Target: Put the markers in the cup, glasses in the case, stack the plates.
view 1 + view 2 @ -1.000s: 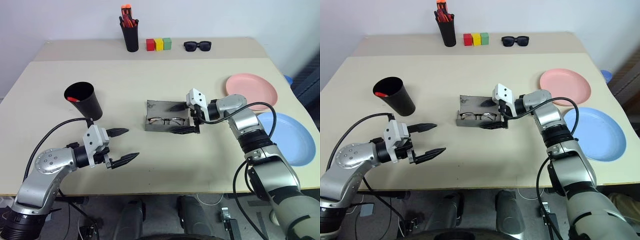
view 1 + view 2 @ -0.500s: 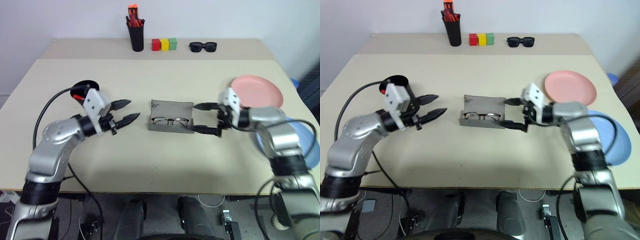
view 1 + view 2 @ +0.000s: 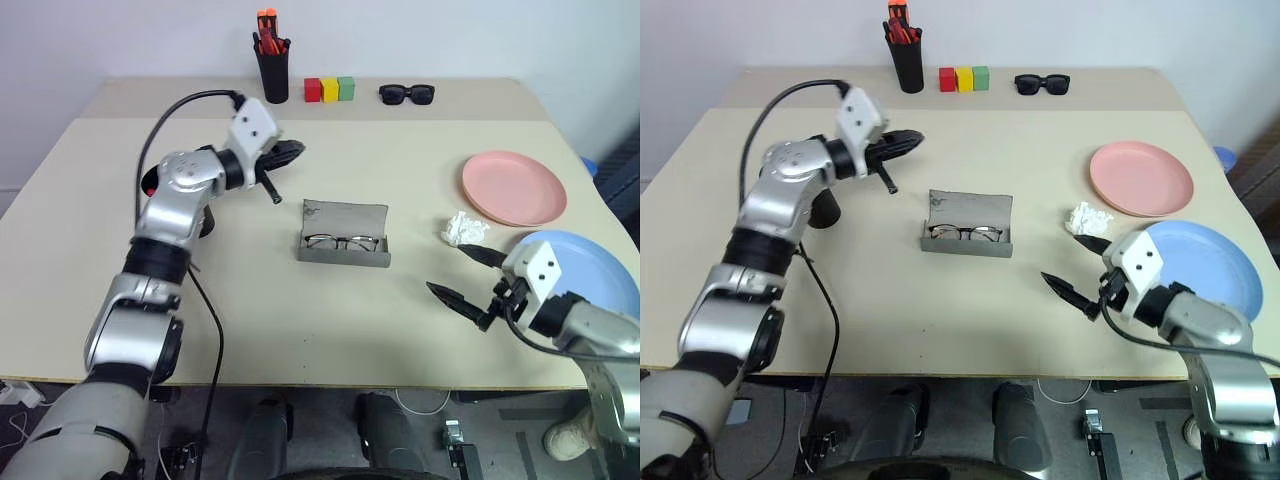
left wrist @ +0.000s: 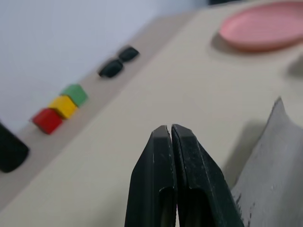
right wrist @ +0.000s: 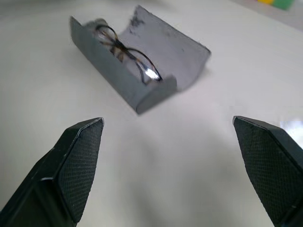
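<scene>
The grey case [image 3: 345, 232] lies open at mid-table with the thin-framed glasses [image 3: 343, 241] inside it. My left gripper [image 3: 297, 149] is shut on nothing and hovers left of and behind the case. Its arm covers most of the black cup [image 3: 823, 210], where a speck of red shows at the rim; the markers are otherwise hidden. My right gripper [image 3: 447, 268] stands open near the table's front right, apart from the case, beside the blue plate [image 3: 590, 262]. The pink plate [image 3: 513, 187] lies behind the blue one, separate from it.
A crumpled white paper [image 3: 462, 229] lies between the case and the plates, just behind my right gripper. Along the back stand a black pen holder [image 3: 272, 75] with orange-red pens, three coloured blocks [image 3: 330, 89] and black sunglasses [image 3: 406, 94].
My left gripper has shut, risen and swung forward past the cup toward the case's back left. My right gripper, still open, has drawn back from the case to the front right.
</scene>
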